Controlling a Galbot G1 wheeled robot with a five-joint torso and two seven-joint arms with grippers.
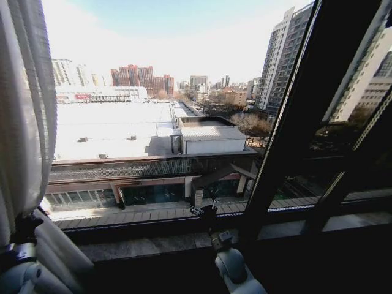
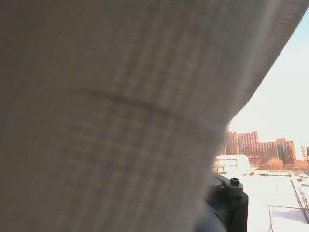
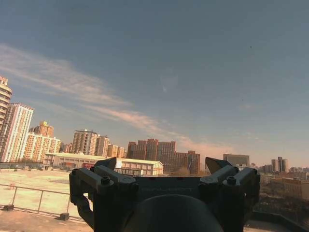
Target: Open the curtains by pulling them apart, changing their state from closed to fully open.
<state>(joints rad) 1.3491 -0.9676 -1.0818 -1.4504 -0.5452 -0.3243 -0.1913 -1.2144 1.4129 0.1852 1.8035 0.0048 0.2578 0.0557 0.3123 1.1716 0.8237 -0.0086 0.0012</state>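
Observation:
One sheer white curtain (image 1: 24, 110) hangs bunched at the far left of the window, its pleats drawn in to a narrow waist low down. At that waist sits my left gripper (image 1: 24, 228), shut on the fabric. In the left wrist view the woven curtain (image 2: 106, 121) lies right against the camera, beside the gripper's dark body. My right gripper (image 1: 205, 212) is raised at the lower middle of the glass, above the sill. It is open, with its fingers (image 3: 104, 166) spread and only sky and city between them.
A dark window mullion (image 1: 294, 122) slants down the right of centre, with a second pane beyond it. A stone sill (image 1: 147, 245) runs along the bottom of the window. Rooftops and towers lie outside the glass.

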